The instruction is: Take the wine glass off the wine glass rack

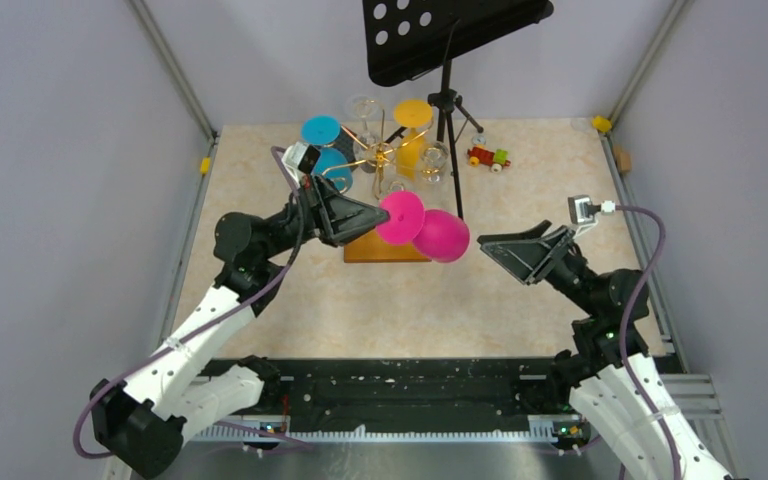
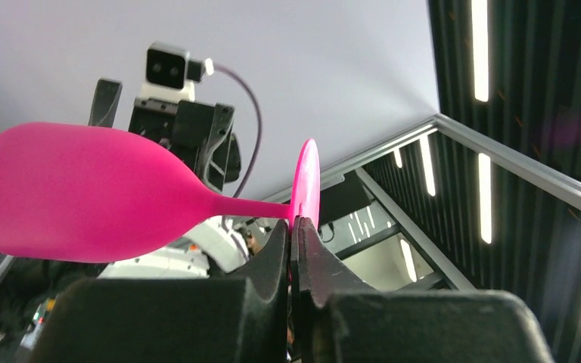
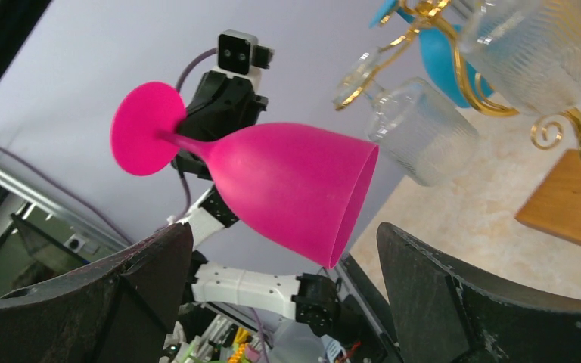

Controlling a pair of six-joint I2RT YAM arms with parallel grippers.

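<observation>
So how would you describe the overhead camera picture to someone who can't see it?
The left hand pinches a pink wine glass by its foot, holding it sideways above the table, bowl toward the open right hand nearby. Behind are a gold wire rack hung with blue, yellow and clear glasses, a black music stand and a toy train.

The wine glass is plain magenta; the wine glass rack is gold wire over orange-brown wood.
</observation>
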